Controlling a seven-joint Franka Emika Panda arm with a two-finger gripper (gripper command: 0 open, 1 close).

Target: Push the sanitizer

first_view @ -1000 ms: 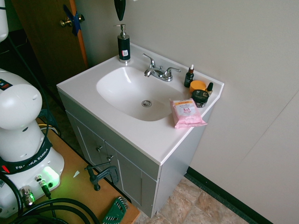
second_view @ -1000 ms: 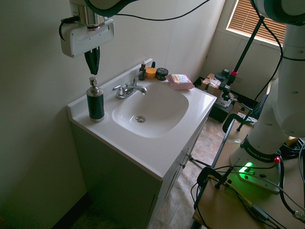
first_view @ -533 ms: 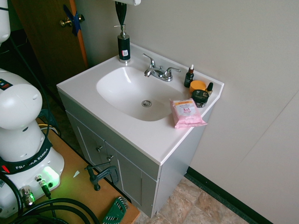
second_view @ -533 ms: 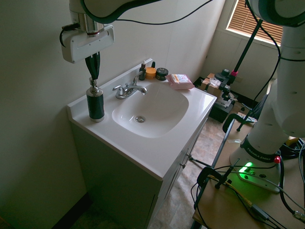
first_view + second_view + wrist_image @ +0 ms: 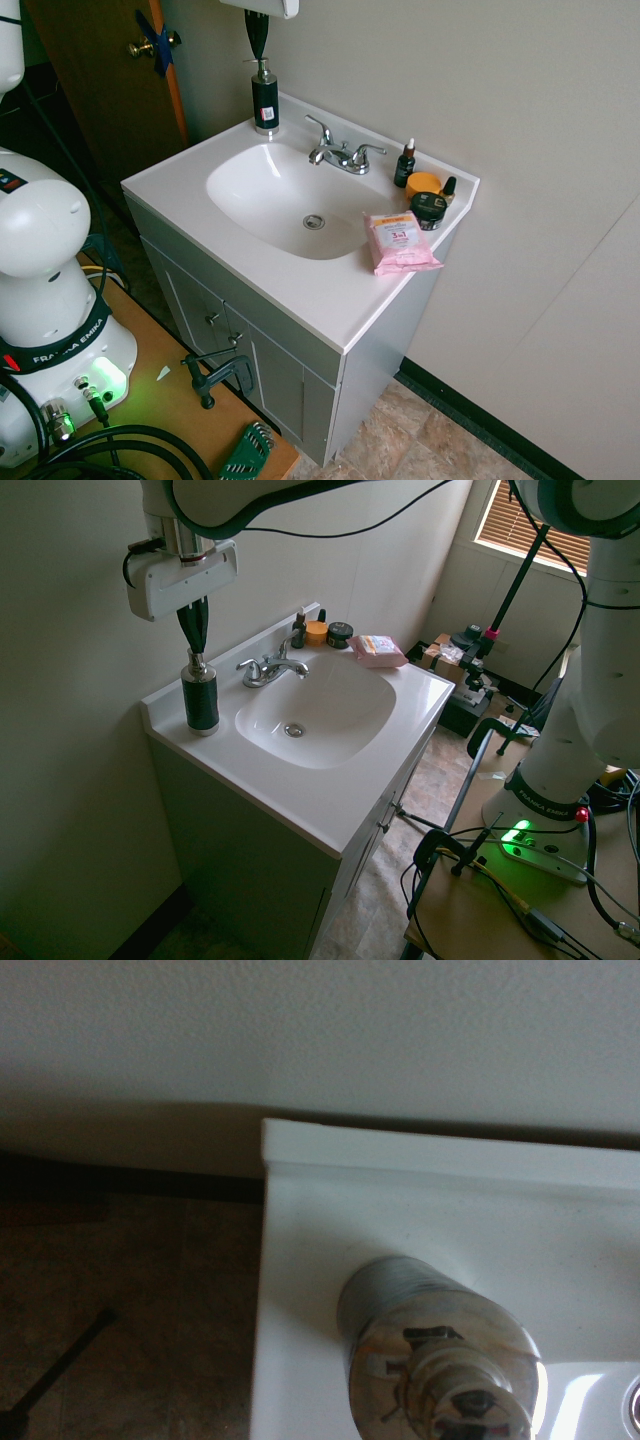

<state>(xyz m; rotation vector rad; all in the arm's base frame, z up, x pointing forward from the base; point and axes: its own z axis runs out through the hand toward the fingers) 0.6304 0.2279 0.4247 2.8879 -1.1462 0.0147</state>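
Bathroom corner, pale walls, white-topped vanity, dim light.
Gray vanity cabinet [image 5: 290,375] w/ white bench top [image 5: 290,295], sink basin [image 5: 270,215], chrome faucet [image 5: 343,157]; brown door [image 5: 95,75], round knob, at one side; stone-look tile floor [image 5: 385,430], dark baseboard [image 5: 480,428]; window [image 5: 535,530] w/ brown blinds, wooden table [image 5: 490,900] nearby.

the arm reaches out, its closed fingers [image 5: 199,652] pointing straight down.

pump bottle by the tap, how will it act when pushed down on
The pump bottle stands upright on its flat base, so a straight push probably won't tip it. Being tall and narrow, it may topple if pushed sideways. Its smooth metal head could be slippery.
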